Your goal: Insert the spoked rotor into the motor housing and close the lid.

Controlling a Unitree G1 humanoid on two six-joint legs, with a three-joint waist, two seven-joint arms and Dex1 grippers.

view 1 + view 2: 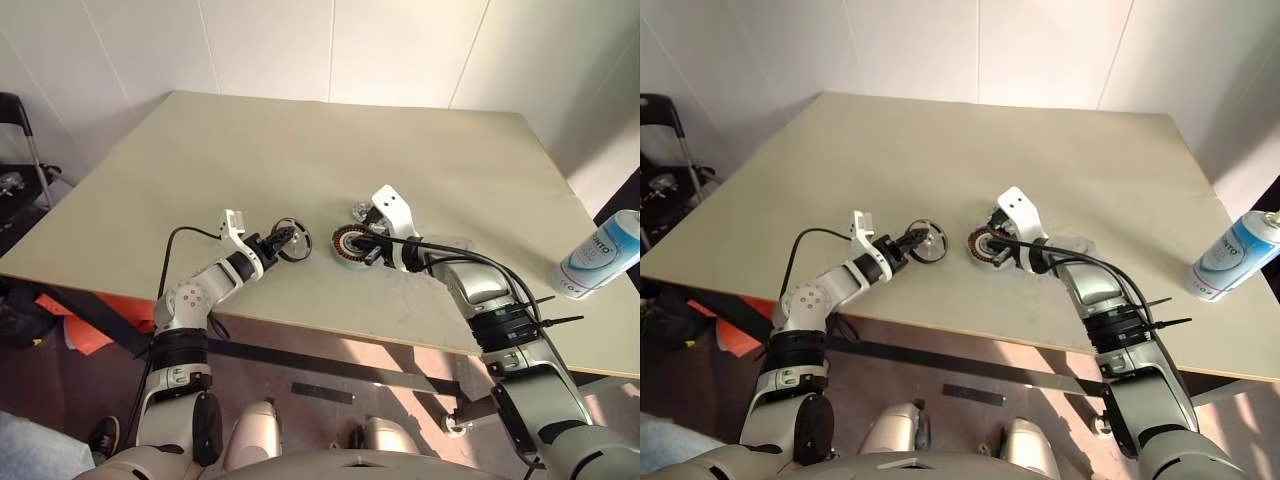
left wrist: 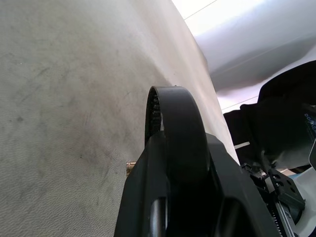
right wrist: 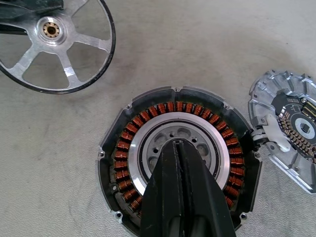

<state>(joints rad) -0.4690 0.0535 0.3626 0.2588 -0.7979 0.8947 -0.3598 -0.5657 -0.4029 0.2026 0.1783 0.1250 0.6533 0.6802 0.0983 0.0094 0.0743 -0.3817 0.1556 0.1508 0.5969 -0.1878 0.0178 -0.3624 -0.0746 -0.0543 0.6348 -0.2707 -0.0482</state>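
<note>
White wall panels back a large beige table [image 1: 300,170] that carries the work. A white and blue spray can [image 1: 603,256] stands upright at the table's right edge, well apart from the rest. Near the front edge, toward the middle, the motor housing [image 3: 177,158] rests flat on the table, its copper windings ringing a silver centre. The right gripper [image 3: 183,148] hangs over that centre with its two black fingers pressed together and nothing between them. Just beside the housing, on its far right side, the lid [image 3: 289,126] lies on the table, its edge touching or nearly touching the housing's rim. To the housing's left, apart from it, the spoked rotor [image 3: 54,42] is held clear of the table, tilted. The left gripper [image 1: 277,240] pinches the rotor by its dark rim; the left wrist view shows the rim edge-on between the fingers [image 2: 182,143].
</note>
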